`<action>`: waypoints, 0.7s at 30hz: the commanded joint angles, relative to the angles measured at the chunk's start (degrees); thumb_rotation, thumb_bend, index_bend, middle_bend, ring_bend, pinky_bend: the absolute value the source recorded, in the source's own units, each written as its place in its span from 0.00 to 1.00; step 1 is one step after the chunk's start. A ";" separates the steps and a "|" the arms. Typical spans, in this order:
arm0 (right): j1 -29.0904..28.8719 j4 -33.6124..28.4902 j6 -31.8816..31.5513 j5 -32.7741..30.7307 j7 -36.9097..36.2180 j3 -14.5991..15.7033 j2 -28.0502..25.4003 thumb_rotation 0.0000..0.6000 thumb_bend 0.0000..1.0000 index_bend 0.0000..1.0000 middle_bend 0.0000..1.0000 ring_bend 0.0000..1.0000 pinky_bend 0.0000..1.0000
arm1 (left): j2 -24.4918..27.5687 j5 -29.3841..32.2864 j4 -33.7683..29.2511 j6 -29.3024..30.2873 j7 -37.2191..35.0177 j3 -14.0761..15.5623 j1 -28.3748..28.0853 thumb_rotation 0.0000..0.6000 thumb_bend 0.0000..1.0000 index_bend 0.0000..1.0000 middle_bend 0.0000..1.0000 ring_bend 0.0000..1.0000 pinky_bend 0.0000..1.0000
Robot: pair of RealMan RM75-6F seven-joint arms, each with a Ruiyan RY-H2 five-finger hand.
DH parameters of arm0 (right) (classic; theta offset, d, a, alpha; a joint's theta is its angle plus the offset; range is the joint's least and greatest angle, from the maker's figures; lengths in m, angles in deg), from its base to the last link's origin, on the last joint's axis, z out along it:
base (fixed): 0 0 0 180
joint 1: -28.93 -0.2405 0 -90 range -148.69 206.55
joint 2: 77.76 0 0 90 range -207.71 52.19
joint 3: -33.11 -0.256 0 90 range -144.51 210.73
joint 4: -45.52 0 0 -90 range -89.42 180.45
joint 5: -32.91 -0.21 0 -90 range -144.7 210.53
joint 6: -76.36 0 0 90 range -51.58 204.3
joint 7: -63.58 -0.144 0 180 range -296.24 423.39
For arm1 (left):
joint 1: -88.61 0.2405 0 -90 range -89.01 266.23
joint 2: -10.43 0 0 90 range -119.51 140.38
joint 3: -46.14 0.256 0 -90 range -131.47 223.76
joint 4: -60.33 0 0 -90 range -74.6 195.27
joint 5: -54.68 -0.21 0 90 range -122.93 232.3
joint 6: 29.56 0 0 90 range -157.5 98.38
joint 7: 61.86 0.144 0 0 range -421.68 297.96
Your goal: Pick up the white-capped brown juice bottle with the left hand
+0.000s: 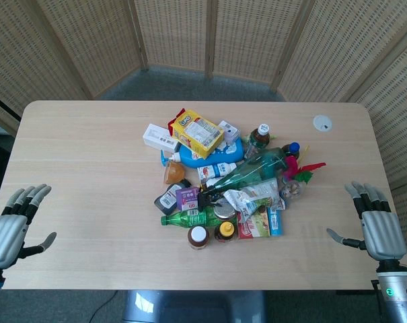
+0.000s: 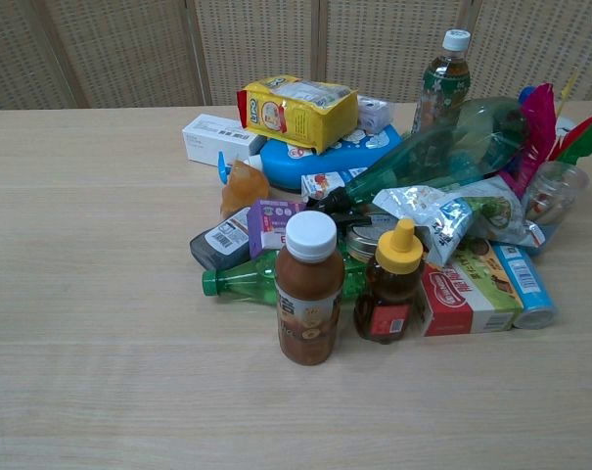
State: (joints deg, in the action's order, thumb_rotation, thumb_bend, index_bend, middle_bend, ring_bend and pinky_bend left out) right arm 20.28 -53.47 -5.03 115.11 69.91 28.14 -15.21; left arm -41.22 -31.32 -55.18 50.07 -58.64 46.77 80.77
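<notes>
Juice bottle (image 2: 309,288) seen upright at pile's near edge, beside honey bottle (image 2: 388,281). Left hand (image 1: 13,229) and right hand (image 1: 377,229) noted near desk (image 1: 82,168) corners, fingers wide, apparently empty.

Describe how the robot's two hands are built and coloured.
Both the left hand and right hand have silvery grey metallic backs and segmented grey fingers with darker joints and pale tips. The right wrist is a grey cylinder with a small green light; the left shows a blue band.

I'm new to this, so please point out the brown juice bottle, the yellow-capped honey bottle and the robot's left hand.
brown juice bottle (image 2: 309,294), chest view, on its label.
yellow-capped honey bottle (image 2: 397,250), chest view, on its cap.
left hand (image 1: 8,232), head view, on its back.
</notes>
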 commanded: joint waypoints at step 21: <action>0.73 -0.58 -0.61 -0.17 0.37 -0.21 -0.06 0.65 0.18 0.00 0.00 0.00 0.00 | -0.56 0.40 0.95 -9.88 -5.94 0.31 -4.92 1.00 0.35 0.00 0.00 0.00 0.00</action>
State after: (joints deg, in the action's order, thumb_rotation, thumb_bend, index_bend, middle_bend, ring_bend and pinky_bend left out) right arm 21.07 -53.97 -5.71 114.99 70.22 27.96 -15.28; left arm -41.40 -31.13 -54.77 41.58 -63.43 46.87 76.61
